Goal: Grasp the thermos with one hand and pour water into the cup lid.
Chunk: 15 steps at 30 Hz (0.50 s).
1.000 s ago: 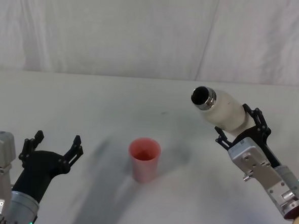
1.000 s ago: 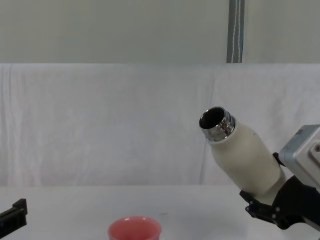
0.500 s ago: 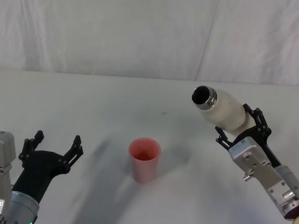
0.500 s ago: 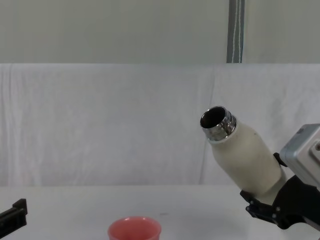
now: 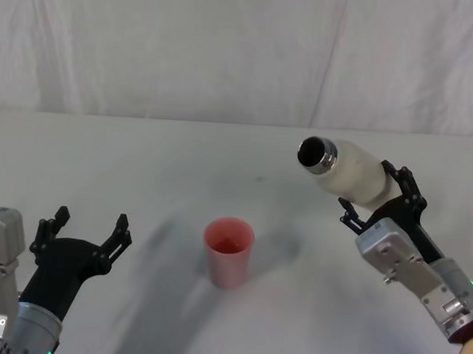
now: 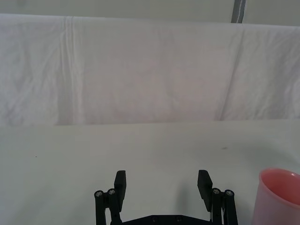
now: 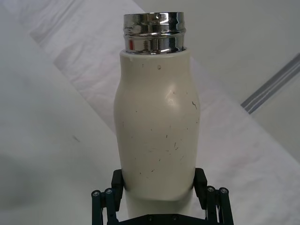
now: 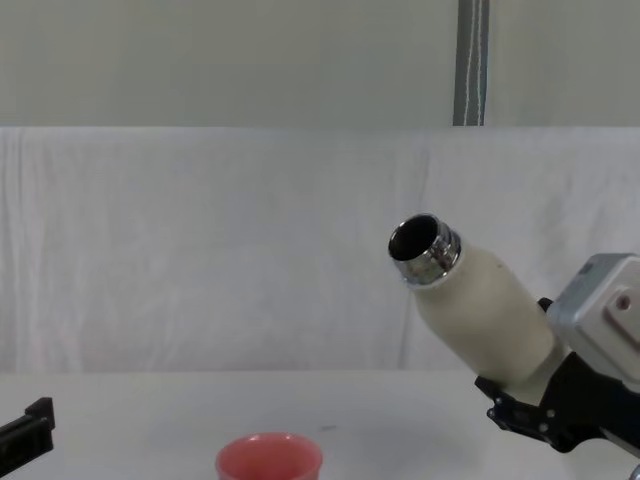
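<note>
Cream thermos (image 5: 351,170) — tilted lower, leftward

The right gripper (image 7: 159,190) has its black jaws clamped on either side of the thermos (image 7: 157,136) near its base. The cream-white body runs up from the jaws to the shiny steel threaded neck (image 7: 153,32), its matte surface flecked with small dark specks. Behind it are the white cloth backdrop and the bare white table (image 7: 42,126).
</note>
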Each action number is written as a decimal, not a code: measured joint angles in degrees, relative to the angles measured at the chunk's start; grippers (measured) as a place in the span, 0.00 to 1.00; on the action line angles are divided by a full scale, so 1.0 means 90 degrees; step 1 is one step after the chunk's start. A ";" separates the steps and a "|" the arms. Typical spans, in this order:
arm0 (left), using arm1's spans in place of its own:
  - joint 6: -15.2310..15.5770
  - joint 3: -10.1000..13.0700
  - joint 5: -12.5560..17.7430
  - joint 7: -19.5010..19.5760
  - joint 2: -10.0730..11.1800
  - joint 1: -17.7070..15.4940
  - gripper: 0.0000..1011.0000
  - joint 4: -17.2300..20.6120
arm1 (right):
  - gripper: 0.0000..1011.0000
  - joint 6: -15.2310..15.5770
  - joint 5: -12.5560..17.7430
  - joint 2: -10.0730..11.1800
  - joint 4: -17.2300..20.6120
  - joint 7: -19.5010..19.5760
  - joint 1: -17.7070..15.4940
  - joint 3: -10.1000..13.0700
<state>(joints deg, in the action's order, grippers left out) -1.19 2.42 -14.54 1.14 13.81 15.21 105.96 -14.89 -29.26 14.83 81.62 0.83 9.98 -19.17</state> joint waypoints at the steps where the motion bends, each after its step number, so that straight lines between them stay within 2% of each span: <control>1: 0.0000 -0.0001 0.0000 0.0000 0.0000 0.0000 0.99 0.0000 | 0.93 -0.0013 -0.0048 0.0014 -0.0007 0.0022 0.0013 -0.0018; 5: 0.0000 0.0000 0.0000 0.0000 0.0000 0.0000 0.99 0.0000 | 0.93 -0.0074 -0.0283 0.0101 -0.0042 0.0102 0.0088 -0.0108; 10: 0.0000 0.0000 0.0000 0.0000 0.0000 0.0000 0.99 0.0000 | 0.93 -0.0162 -0.0863 0.0279 -0.0116 0.0331 0.0236 -0.0337; 15: 0.0000 0.0000 0.0000 0.0000 0.0000 0.0000 0.99 0.0000 | 0.93 -0.0197 -0.1282 0.0392 -0.0204 0.0524 0.0373 -0.0547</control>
<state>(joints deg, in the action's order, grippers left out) -1.19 2.41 -14.54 1.14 13.80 15.21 105.95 -16.66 -40.79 18.36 79.79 5.55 13.34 -24.10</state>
